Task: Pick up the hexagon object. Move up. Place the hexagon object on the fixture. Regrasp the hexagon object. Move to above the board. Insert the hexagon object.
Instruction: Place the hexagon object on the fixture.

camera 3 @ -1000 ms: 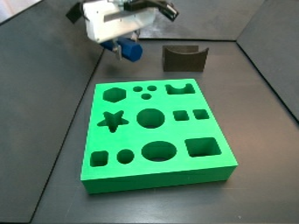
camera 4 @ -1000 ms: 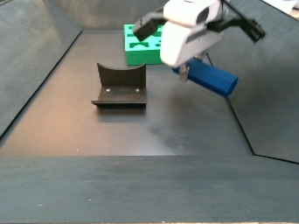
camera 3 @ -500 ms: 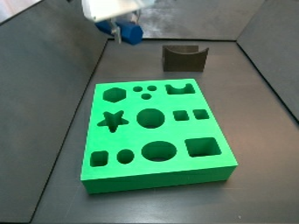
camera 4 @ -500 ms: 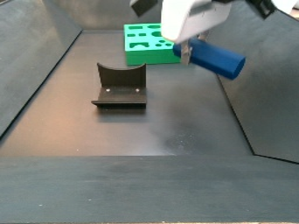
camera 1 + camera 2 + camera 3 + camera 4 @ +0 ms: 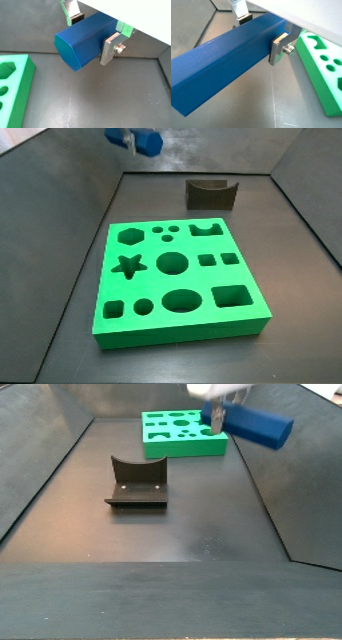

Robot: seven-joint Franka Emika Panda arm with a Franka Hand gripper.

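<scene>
A: Hexagon object — clamped crosswise between the silver fingers of the gripper, pads pressed on two opposite faces in both wrist views. Higher than a second ago: most of its blue length still in sight at the top edge in a side view.

B: Agreed. Well clear of the floor, then; lift step looks done or nearly so. And left to right across the wider side view?

A: Fixture at left, bare, notch empty. Board further back at centre, holes unfilled. Hexagon object at upper right, tilted, well apart from both.

B: So next, probably: carry leftward and down toward the fixture's notch. Grip near one end, long overhang visible in a wrist view — some risk of swinging on set-down.
</scene>
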